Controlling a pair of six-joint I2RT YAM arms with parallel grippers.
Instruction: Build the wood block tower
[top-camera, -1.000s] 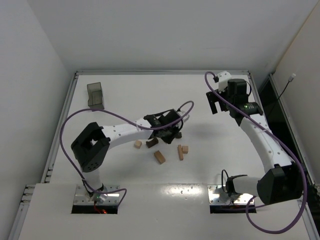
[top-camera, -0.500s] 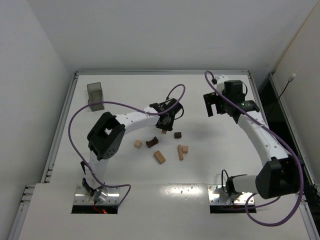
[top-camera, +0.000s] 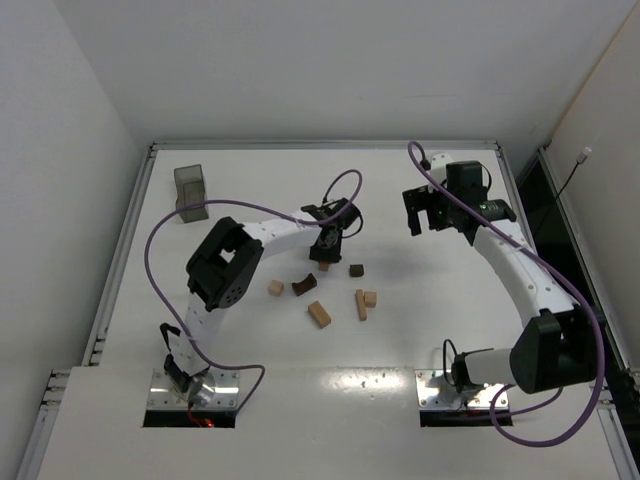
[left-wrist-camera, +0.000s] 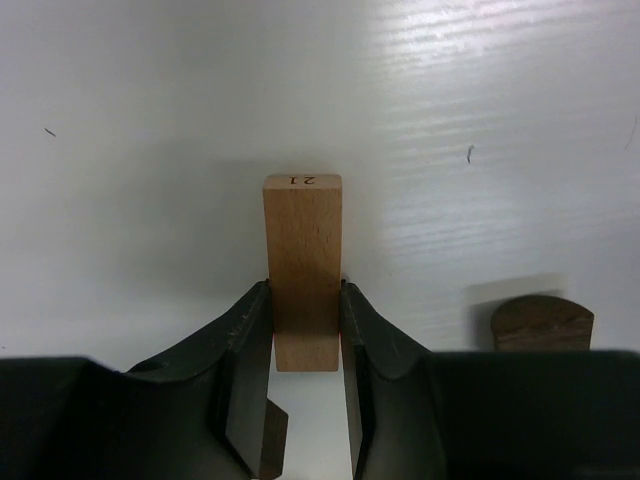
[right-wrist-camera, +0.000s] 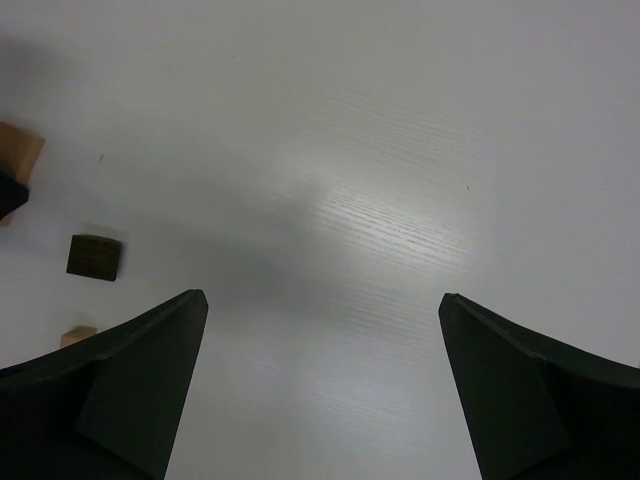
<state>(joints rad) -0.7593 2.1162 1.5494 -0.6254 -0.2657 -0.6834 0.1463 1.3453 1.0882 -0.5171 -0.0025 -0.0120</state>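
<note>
In the left wrist view my left gripper (left-wrist-camera: 303, 300) is shut on a light tan wooden bar (left-wrist-camera: 303, 260) marked "21", just above the white table. A dark brown piece (left-wrist-camera: 541, 322) lies to its right. From above, the left gripper (top-camera: 325, 248) is just behind the loose blocks: a tan cube (top-camera: 276, 287), a dark arch (top-camera: 304, 285), a tan block (top-camera: 319, 314), a tan bar (top-camera: 360, 304), a small tan cube (top-camera: 371, 298) and a dark cube (top-camera: 356, 270). No stack stands. My right gripper (top-camera: 420, 213) is open and empty (right-wrist-camera: 320, 320) over bare table, right of the blocks.
A translucent grey bin (top-camera: 190, 190) stands at the back left. A raised rim (top-camera: 320, 145) runs along the table's far edge. The left arm's purple cable (top-camera: 340, 185) loops above its wrist. The dark cube (right-wrist-camera: 95, 256) also shows at the left of the right wrist view.
My left gripper has moved down and toward the back with the tan bar in it. The right gripper has shifted slightly left and stayed open.
</note>
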